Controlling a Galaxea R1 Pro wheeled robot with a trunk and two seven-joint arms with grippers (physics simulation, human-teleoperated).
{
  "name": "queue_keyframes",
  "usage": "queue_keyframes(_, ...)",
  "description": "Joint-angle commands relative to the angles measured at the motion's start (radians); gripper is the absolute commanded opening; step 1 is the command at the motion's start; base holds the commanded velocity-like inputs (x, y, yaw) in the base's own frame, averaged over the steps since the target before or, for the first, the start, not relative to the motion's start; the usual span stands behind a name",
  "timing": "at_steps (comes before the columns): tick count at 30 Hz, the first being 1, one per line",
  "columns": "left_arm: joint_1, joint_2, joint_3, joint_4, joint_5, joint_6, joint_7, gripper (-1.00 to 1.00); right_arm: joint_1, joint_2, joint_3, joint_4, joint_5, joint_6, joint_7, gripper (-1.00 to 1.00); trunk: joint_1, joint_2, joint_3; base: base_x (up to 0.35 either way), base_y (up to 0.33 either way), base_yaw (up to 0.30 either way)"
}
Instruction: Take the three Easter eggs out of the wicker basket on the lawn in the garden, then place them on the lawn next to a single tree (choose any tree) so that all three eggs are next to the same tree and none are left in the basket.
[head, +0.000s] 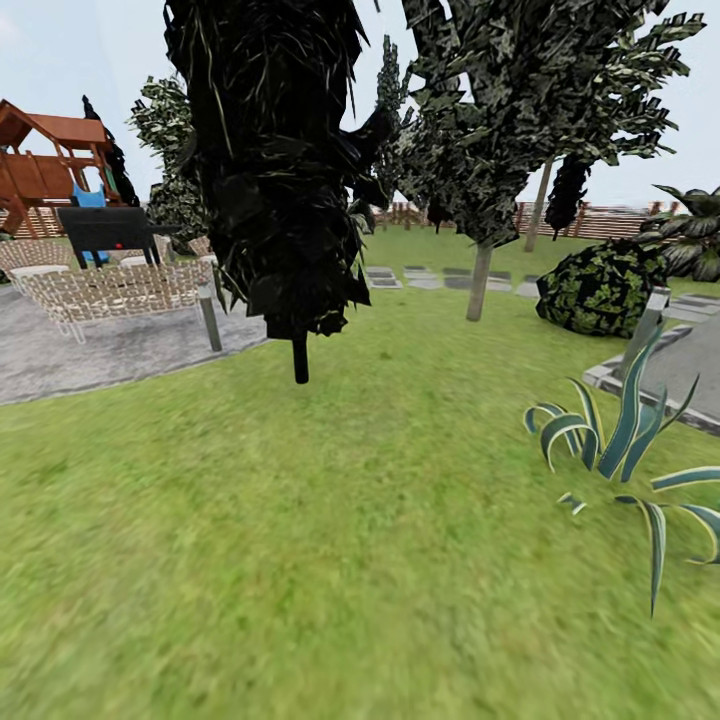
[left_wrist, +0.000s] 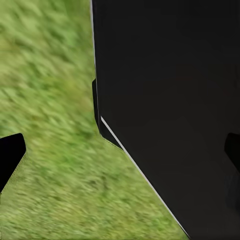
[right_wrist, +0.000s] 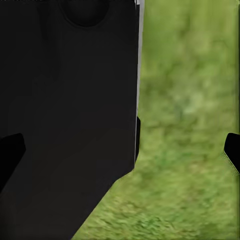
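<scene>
Evidently I'm mid-transit over the lawn (head: 330, 520), the all-black tree (head: 275, 170) at upper centre and the pale-trunked tree (head: 480, 280) right of it. Neither basket nor eggs can be placed. Both wrist views catch fingertips (left_wrist: 11, 155) at opposite edges, so both grippers look spread, empty and tucked beside dark bodywork for travel.

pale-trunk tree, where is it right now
In the head view the pale-trunk tree stands right of centre on the lawn, between the black tree and the round bush.

Black tree (head: 280, 170) stands on lawn (head: 300, 560); patio (head: 100, 350) left; straight-trunked tree (head: 480, 280) behind right
</scene>
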Motion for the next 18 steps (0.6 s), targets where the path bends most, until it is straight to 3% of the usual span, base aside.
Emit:
queue_keyframes(1,0.001,0.0,0.0,-0.002,0.0,0.0,0.0,1.0,-0.001,0.0,0.0,0.002,0.0,-0.001,0.0,1.0,0.001,0.0,-0.001,0.33,0.0,0.0)
queue_keyframes(6,0.001,0.0,0.0,-0.002,0.0,0.0,0.0,1.0,-0.002,0.0,0.0,0.002,0.003,-0.002,0.001,1.0,0.001,0.0,-0.001,0.33,0.0,-0.056)
queue_keyframes(15,0.001,0.0,0.0,-0.002,0.0,0.0,0.0,1.0,-0.002,0.0,0.0,0.002,0.004,-0.002,0.004,1.0,0.001,0.0,-0.001,0.33,0.0,-0.26)
queue_keyframes(18,0.001,0.0,0.0,-0.002,0.0,0.0,0.0,1.0,-0.001,0.0,0.0,0.002,0.003,-0.002,0.003,1.0,0.001,0.0,-0.001,0.33,0.0,-0.098)
